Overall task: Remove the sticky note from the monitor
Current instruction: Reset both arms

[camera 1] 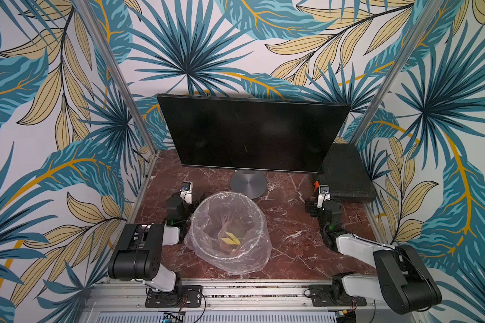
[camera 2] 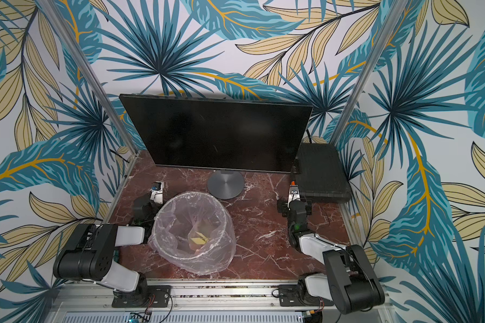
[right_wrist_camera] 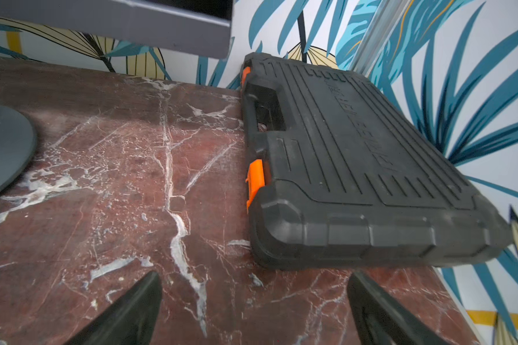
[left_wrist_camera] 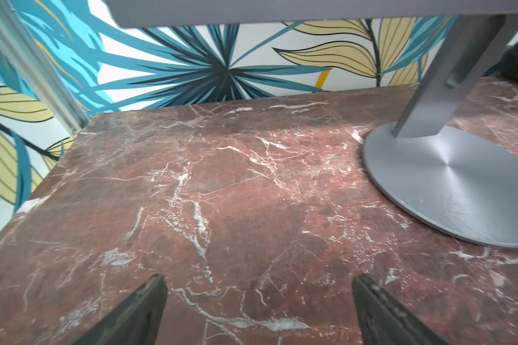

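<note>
Leaf-print wallpaper in teal and cream on all three walls, aluminium posts at the back corners. Red-brown marble tabletop, white veins. Monitor at the back centre, black screen facing the arms and leaning back a little, seen in both top views; its round grey stand base sits flat on the marble in front of the lower bezel. Black ribbed case with orange latches lies flat in the back right corner, just beside the monitor's right edge. Bin with a clear plastic liner stands mid-table, just in front of the stand base, nearer the left arm. Both arms folded low, one each side of the bin. Left gripper hangs just over bare marble to the left of the base, fingers spread wide, nothing between them. Right gripper the same: spread wide and empty, tips just short of the near edge of the case. Sticky note, yellow and creased, lies down inside the bin liner, well apart from the screen, visible in both top views
</note>
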Controlling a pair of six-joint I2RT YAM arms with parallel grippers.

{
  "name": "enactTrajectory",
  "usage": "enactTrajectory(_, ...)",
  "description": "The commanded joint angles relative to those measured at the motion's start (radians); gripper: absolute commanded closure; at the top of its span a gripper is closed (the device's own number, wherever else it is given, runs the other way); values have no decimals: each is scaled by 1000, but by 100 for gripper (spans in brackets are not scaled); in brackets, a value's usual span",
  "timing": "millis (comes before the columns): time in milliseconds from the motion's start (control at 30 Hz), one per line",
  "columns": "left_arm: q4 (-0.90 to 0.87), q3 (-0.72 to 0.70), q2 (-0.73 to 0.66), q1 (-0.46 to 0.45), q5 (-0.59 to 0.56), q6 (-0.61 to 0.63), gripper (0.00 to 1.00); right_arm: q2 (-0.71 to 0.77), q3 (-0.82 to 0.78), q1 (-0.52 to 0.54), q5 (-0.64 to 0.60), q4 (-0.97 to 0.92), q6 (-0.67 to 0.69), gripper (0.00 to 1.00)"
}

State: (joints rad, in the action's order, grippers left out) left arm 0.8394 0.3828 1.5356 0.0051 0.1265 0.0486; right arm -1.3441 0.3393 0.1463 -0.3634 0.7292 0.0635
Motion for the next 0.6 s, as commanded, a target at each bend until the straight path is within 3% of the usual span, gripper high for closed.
enactTrajectory(0, -9, 19, -18, -5, -38, 8, 0, -98, 22, -36, 141, 169, -9, 0)
enactTrajectory(100, -8, 19, -18, -5, -40, 8, 0, -183, 18, -82, 155, 249, -62, 0)
enactTrajectory(233, -7, 19, -17, -6, -41, 8, 0, -170, 54, -92, 178, 157, -64, 0)
enactTrajectory(567, -22, 27, -16, -24, -83, 15, 0, -171, 55, -93, 180, 159, -64, 0)
